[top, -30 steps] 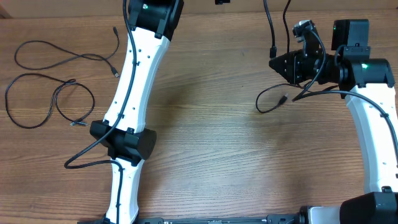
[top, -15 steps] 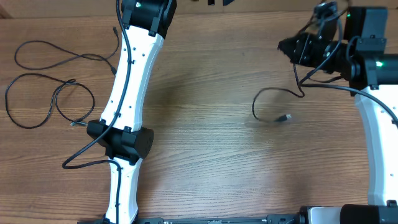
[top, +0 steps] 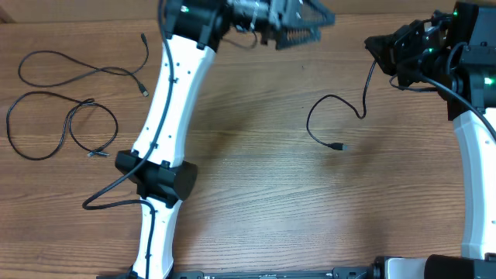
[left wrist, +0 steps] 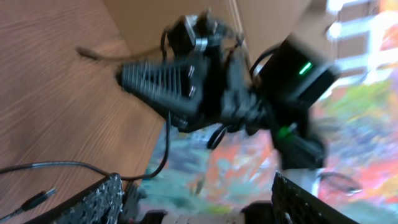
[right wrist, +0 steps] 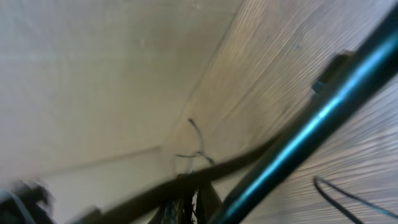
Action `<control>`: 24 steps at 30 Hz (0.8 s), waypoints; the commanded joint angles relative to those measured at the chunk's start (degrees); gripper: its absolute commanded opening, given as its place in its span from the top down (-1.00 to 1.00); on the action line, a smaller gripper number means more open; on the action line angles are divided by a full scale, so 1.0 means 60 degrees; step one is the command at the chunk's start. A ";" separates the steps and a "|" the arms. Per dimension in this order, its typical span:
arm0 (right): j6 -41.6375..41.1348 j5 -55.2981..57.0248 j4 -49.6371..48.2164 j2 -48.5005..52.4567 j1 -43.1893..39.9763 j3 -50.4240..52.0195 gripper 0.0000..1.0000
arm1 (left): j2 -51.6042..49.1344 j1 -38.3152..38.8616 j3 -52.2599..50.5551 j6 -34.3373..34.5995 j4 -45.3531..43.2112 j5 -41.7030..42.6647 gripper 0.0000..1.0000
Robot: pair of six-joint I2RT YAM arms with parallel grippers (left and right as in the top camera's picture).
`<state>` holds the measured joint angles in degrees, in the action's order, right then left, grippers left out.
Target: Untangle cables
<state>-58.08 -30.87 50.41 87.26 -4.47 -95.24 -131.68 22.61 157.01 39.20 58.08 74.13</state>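
Near the table's far right edge, my right gripper (top: 373,44) is shut on one end of a black cable (top: 325,99). From there the cable hangs down, curls on the wood and ends in a plug (top: 338,146). At the top middle my left gripper (top: 322,23) is open and holds nothing. In the left wrist view my left gripper (left wrist: 196,182) stands wide with nothing between its fingers, facing the right gripper (left wrist: 165,81) and the cable (left wrist: 62,165). The right wrist view is blurred, with my right gripper (right wrist: 194,190) closed on the dark cable (right wrist: 143,198).
Two more black cables lie apart at the far left: a long wavy one (top: 77,71) and a looped one (top: 70,128). The left arm's white link (top: 167,101) crosses the table's left half. The table's back edge runs just behind both grippers.
The left gripper swung into view at the top and opened, letting go of the cable. The right gripper moved right with its end. The cable's plug dropped to the table and slid left.
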 commanded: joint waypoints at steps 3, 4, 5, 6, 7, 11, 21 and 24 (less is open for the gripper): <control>-0.3049 0.0211 -0.0153 -0.0222 -0.0015 -0.0266 0.92 | 0.0211 0.0907 0.0146 -0.4761 0.1934 -0.1020 -0.54; -0.3147 0.0240 -0.0153 -0.0222 -0.0018 -0.0266 0.92 | 0.0211 0.1016 0.0146 -0.5115 0.2164 -0.1140 -0.54; -0.3147 0.0273 -0.0186 -0.0222 -0.0018 -0.0266 0.92 | 0.0211 0.1137 0.0146 -0.5581 0.2448 -0.1293 -0.53; -0.3151 0.0328 -0.0215 -0.0222 -0.0018 -0.0266 0.91 | 0.0211 0.1249 0.0146 -0.5989 0.2732 -0.1515 -0.50; -0.3297 0.0466 -0.0255 -0.0222 -0.0018 -0.0266 0.90 | 0.0211 0.1446 0.0146 -0.6444 0.3198 -0.2189 -0.45; -0.3603 0.0455 -0.0317 -0.0222 -0.0018 -0.0266 0.88 | 0.0211 0.1891 0.0146 -0.6765 0.3657 -0.3916 -0.40; -0.3566 0.0419 0.0437 -0.0222 -0.0018 -0.0266 0.88 | 0.0211 0.2131 0.0146 -0.6790 0.2637 -0.4473 -0.30; -0.3566 0.0076 0.0433 -0.0222 -0.0015 -0.0266 0.88 | 0.0211 0.2171 0.0146 -0.6783 0.2346 -0.4444 -0.07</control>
<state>-79.15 -28.82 53.17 87.26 -4.47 -95.24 -131.68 35.38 157.07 -0.38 73.30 48.49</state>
